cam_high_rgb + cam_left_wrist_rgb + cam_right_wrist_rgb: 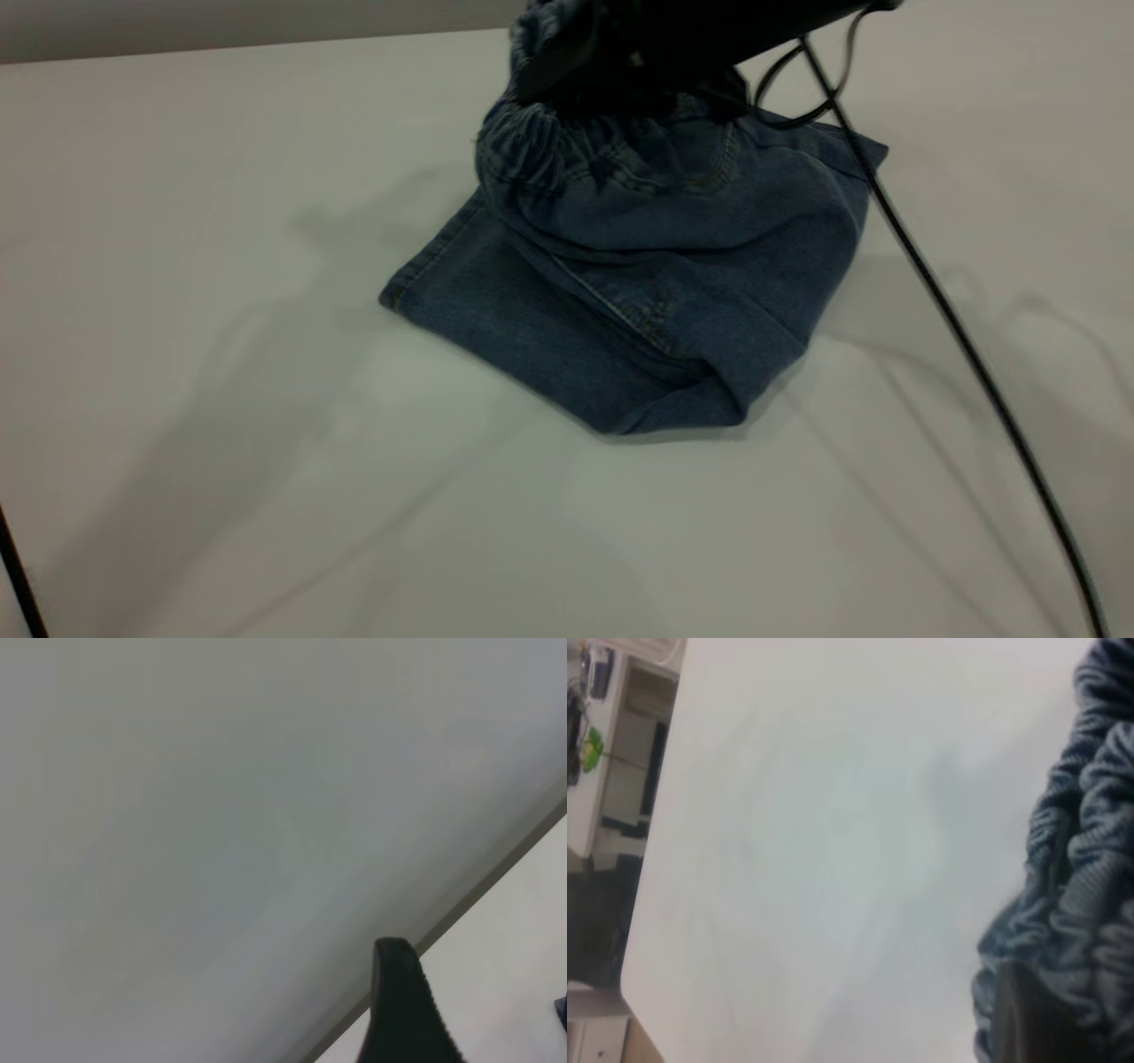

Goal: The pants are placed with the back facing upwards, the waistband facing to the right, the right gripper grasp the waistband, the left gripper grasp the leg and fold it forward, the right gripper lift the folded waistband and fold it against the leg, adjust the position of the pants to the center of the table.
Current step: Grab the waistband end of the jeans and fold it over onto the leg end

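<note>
Right claw point(611, 84) lifts waistband point(567, 151) (table point(221, 354) wide around).

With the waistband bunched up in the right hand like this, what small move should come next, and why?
Probably open the right hand and let the waistband drop. The right hand holds it raised above the pants, which lie already folded lengthwise on the table, so the second fold looks unfinished. The left hand is clear of the cloth.

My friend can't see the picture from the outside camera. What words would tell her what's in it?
The right gripper lifts the gathered waistband of the blue denim pants off the white table, while the rest lies folded below. A black cable trails down at the right.
</note>
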Available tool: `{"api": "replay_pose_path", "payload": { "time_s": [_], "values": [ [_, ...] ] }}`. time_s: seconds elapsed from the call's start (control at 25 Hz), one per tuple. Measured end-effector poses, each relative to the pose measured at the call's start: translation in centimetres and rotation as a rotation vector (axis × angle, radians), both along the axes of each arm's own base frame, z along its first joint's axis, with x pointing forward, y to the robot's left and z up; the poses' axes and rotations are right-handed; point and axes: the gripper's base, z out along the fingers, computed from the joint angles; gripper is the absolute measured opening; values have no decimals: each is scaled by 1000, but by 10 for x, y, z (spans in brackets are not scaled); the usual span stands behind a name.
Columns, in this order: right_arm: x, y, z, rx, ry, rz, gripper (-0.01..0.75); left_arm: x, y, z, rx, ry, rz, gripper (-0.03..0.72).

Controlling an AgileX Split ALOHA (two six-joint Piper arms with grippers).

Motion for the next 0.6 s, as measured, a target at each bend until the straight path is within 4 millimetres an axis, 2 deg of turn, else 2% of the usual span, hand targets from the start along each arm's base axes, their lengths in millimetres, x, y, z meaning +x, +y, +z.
{"api": "replay_pose_path", "payload": {
  "time_s": [0.12,0.32,0.4,0.48,0.6],
  "values": [
    [11,5,8,22,-40,6,167,0,0,0,0,0,0,393],
    [20,16,33,132,-62,46,436,0,0,1,-5,-13,-3,393],
    [20,20,42,191,-55,82,519,0,0,1,-5,-17,-3,393],
    [18,22,48,237,-34,109,563,0,0,2,-6,-19,-4,393],
    [17,23,49,260,36,90,570,1,-1,2,-8,-24,-5,393]
  ]
}}
